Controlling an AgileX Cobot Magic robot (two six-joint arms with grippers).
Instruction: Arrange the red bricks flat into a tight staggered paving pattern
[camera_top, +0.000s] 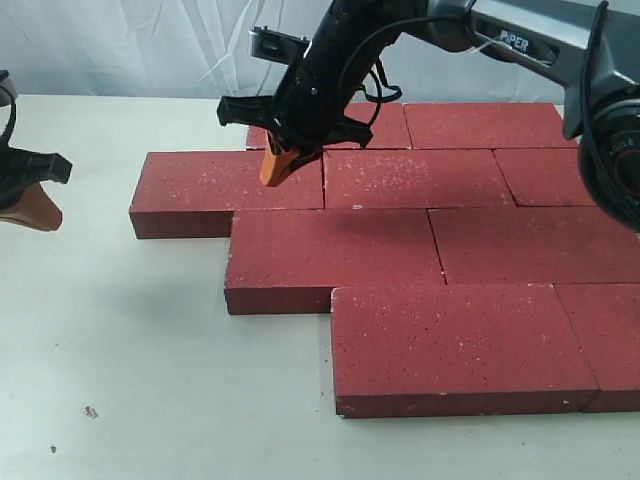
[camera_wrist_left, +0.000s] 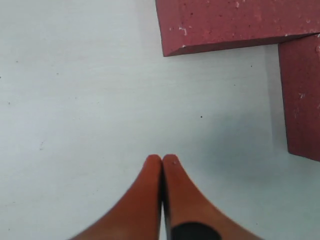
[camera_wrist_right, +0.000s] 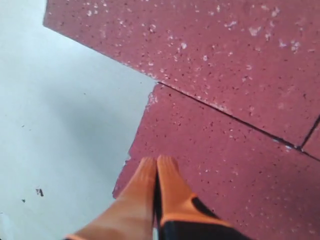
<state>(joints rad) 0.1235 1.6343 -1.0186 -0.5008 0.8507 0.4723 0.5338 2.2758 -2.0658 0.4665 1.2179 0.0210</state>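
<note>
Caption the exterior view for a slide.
Shut right hand over red bricks laid flat in staggered rows on a table.

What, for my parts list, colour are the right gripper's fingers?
Orange, black toward the base; the fingers show best in the right wrist view.

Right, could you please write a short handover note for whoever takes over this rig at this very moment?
Left gripper: shut, empty, over the white table beside the paving, touching no brick.
Right gripper: shut, empty, low over the left part of the second row from the back; contact unclear.
Job's things: nine dark-red rectangular paving bricks, all flat on the table.
Done: four staggered rows, joints look tight.
Left: probably only a check of the joints, then pulling both arms clear.
</note>
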